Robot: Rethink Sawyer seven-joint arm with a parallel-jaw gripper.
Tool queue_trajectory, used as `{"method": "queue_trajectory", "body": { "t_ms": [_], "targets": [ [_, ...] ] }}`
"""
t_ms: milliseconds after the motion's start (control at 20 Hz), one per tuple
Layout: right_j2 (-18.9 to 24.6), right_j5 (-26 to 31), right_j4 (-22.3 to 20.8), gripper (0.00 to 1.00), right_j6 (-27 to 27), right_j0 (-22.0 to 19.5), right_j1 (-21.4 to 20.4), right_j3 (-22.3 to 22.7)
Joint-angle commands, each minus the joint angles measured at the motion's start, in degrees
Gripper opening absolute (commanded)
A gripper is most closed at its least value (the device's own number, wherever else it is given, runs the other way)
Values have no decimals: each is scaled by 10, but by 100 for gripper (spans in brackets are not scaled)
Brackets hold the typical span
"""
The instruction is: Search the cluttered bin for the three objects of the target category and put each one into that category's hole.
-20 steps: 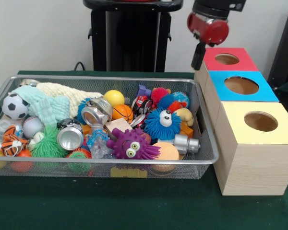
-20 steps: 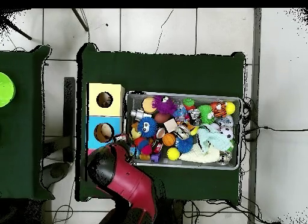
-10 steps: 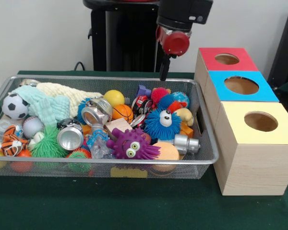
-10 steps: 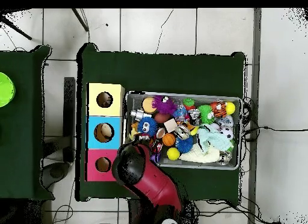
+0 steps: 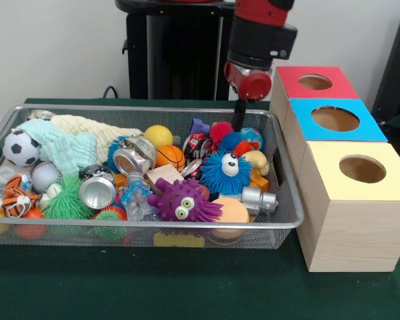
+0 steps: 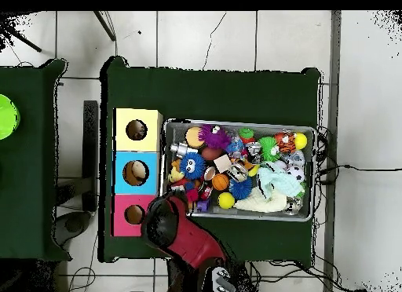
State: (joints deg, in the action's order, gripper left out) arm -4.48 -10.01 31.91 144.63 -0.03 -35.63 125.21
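Clutter fills a wire mesh bin (image 5: 280,173) on the green tabletop (image 5: 187,287), its long axis running left to right in the front view. We count three wooden boxes in a row to the right of the bin, each with one round hole on top: a red box (image 5: 317,82) farthest, a blue box (image 5: 335,119) in the middle, a yellow box (image 5: 362,170) nearest. In the bin we see spiky rubber toys, among them a blue one (image 5: 225,171) with eyes and a purple one (image 5: 182,200) with eyes, plus a soccer ball (image 5: 20,147), a yellow ball (image 5: 158,136), an orange ball (image 5: 170,157), shiny metal cans (image 5: 97,190) and a knitted cloth (image 5: 87,137). The gripper (image 5: 239,115) hangs upright over the bin's far right corner, just above a red fuzzy toy (image 5: 221,132). We cannot tell how far it is parted, but it carries nothing.
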Motion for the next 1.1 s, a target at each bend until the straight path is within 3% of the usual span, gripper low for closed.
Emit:
{"method": "queue_trajectory", "body": {
  "t_ms": [50, 200, 350, 500, 700, 900, 1100],
  "targets": [
    [102, -51, 11, 0, 191, 7, 45, 14],
    [99, -37, 23, 0, 181, 13, 31, 23],
    [110, -48, -1, 0, 171, -10, 37, 26],
    [135, -92, -44, 0, 167, -52, 89, -3],
    [143, -140, -72, 0, 165, -67, 158, -60],
    [150, -182, -82, 0, 164, -72, 221, -123],
    [159, -203, -79, 0, 164, -73, 251, -157]
  ]
}}
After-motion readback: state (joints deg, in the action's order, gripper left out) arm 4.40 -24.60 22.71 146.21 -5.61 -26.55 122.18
